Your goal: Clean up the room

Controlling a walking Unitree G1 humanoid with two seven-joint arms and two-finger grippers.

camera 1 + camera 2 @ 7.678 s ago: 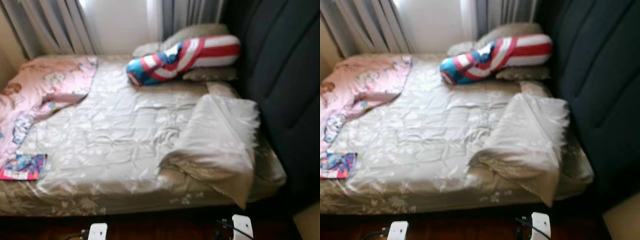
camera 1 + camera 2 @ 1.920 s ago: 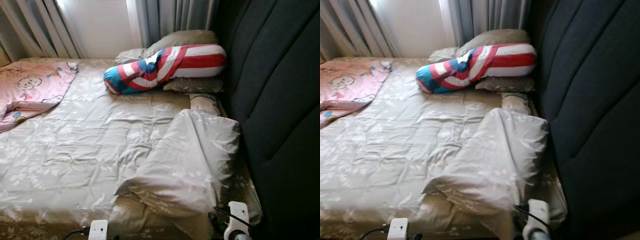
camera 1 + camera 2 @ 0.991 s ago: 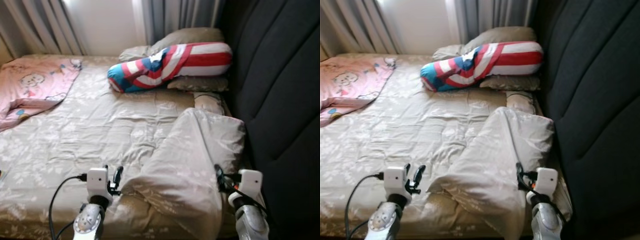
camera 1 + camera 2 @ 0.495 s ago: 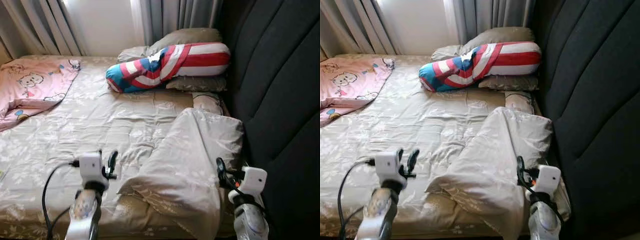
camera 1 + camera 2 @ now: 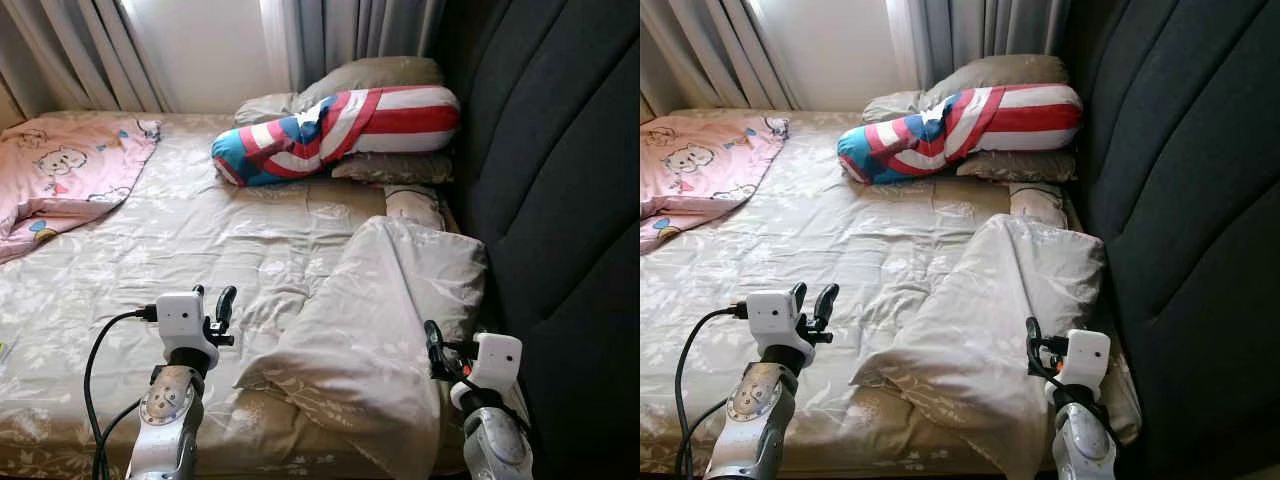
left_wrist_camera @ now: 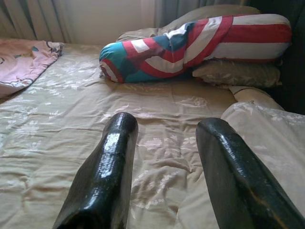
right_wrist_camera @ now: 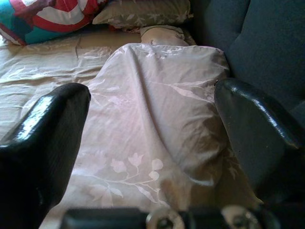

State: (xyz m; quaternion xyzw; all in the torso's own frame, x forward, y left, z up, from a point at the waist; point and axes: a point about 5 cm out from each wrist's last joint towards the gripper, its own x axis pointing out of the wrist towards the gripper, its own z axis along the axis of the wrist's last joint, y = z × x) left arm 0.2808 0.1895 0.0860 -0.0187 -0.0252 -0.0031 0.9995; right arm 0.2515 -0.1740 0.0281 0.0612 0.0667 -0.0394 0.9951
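A beige floral duvet (image 5: 200,250) covers the bed, and a loose beige cover lies over its near right corner. My left gripper (image 5: 212,305) hovers open just left of the loose cover's lower edge, nothing between its fingers (image 6: 112,162). My right gripper (image 5: 433,345) is open at the loose cover's right edge, beside the headboard; its fingers (image 7: 47,129) straddle the cover (image 7: 157,105) without holding it. A red, white and blue striped bolster (image 5: 340,120) lies across the beige pillows (image 5: 375,75) at the head.
A pink cartoon blanket (image 5: 60,170) lies crumpled at the far left of the bed. A dark padded headboard (image 5: 560,200) runs along the right side. Grey curtains (image 5: 330,35) hang behind the pillows. A small beige cushion (image 5: 415,205) sits between loose cover and pillows.
Over the earlier frames the camera came closer to the bed and both arms rose into view. In the last half second the left gripper shifted slightly forward and the right one slightly left.
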